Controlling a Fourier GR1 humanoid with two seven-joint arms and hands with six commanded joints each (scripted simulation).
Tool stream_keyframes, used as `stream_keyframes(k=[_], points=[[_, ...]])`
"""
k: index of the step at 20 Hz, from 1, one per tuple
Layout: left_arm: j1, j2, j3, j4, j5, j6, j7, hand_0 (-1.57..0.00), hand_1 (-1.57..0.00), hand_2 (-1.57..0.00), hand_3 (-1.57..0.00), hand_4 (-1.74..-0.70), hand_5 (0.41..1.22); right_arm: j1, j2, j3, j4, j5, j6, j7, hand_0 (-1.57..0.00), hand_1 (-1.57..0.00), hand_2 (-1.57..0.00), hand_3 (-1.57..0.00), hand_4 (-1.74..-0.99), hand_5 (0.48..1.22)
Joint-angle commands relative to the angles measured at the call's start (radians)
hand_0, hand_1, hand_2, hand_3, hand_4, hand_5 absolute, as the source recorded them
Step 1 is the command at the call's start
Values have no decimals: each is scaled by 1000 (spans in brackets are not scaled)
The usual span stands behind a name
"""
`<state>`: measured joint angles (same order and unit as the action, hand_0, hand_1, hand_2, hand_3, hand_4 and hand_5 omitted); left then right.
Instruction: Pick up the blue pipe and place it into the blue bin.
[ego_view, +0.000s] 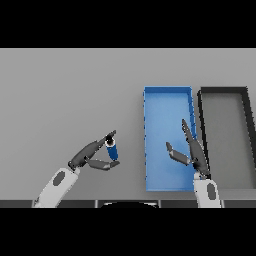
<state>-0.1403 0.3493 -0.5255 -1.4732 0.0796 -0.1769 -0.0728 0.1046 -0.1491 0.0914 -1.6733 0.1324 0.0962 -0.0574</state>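
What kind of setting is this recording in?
Probably a bare sorting bench rather than a home: a plain grey table holding only a blue bin, a black bin beside it, and a short blue pipe at the left hand.

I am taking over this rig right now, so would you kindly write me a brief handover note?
Left robot hand: fingers and thumb open around the blue pipe, on or just above the grey table, left of the bins.
Right robot hand: open, holding nothing, over the right edge of the blue bin.
A black bin sits beside the blue bin on its right.
Done: left hand brought to the pipe.
Left: grasp the pipe, carry it right and release it into the blue bin.
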Motion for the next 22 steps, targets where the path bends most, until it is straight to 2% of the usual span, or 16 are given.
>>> stream_keyframes(k=[1,4,7,9,10,11,12,13,15,18,20,22], points=[[-3,-12,-4,20,-10,4,-13,1,1,1,1,-1212,499,2,-8,-4,0,7,-5,-8,1,1,1,1,-1318,657],[-35,-44,-22,78,-71,36,-32,1,1,1,1,-1162,490,21,-2,1,-20,2,-3,0,1,1,1,1,-1326,665],[-68,-100,-21,116,-40,19,-19,1,1,1,1,-1190,512,4,-6,-5,-10,0,-3,18,1,1,1,1,-1319,664],[-57,-124,-17,122,-9,6,-39,1,1,-79,-69,-1240,566,16,2,4,-22,3,-3,11,1,1,1,1,-1322,664],[-69,-127,-5,130,2,3,-40,-3,-89,-208,-197,-1275,607,9,-7,-6,-24,-3,-3,24,1,1,1,1,-1320,664],[-70,-145,-4,143,16,0,-32,-93,-246,-390,-472,-1306,730,17,-11,-9,-28,-6,-1,5,1,1,1,1,-1319,663],[-61,-166,-6,142,25,5,-30,-340,-501,-626,-692,-1389,828,10,-9,-9,-25,-10,1,9,1,1,1,1,-1322,666],[-48,-167,-2,138,30,0,-56,-586,-715,-815,-840,-1455,906,14,-7,-5,-29,-3,-3,9,1,1,1,1,-1319,666],[-54,-175,4,151,36,-15,-64,-941,-1023,-1087,-1098,-1553,1020,15,-7,-1,-30,7,-7,13,1,1,1,1,-1309,664],[-42,-171,-23,131,9,7,-87,-1248,-1290,-1323,-1306,-1639,1118,15,-12,-5,-22,6,-5,17,1,1,1,1,-1302,666],[-42,-179,-25,117,12,17,-83,-1364,-1391,-1412,-1381,-1670,1155,-6,-14,-7,-6,12,-7,22,1,1,1,1,-1288,664],[-38,-178,-30,88,10,26,-87,-1439,-1456,-1470,-1419,-1690,1179,7,-12,1,-15,17,-6,-3,1,1,1,1,-1281,662]])
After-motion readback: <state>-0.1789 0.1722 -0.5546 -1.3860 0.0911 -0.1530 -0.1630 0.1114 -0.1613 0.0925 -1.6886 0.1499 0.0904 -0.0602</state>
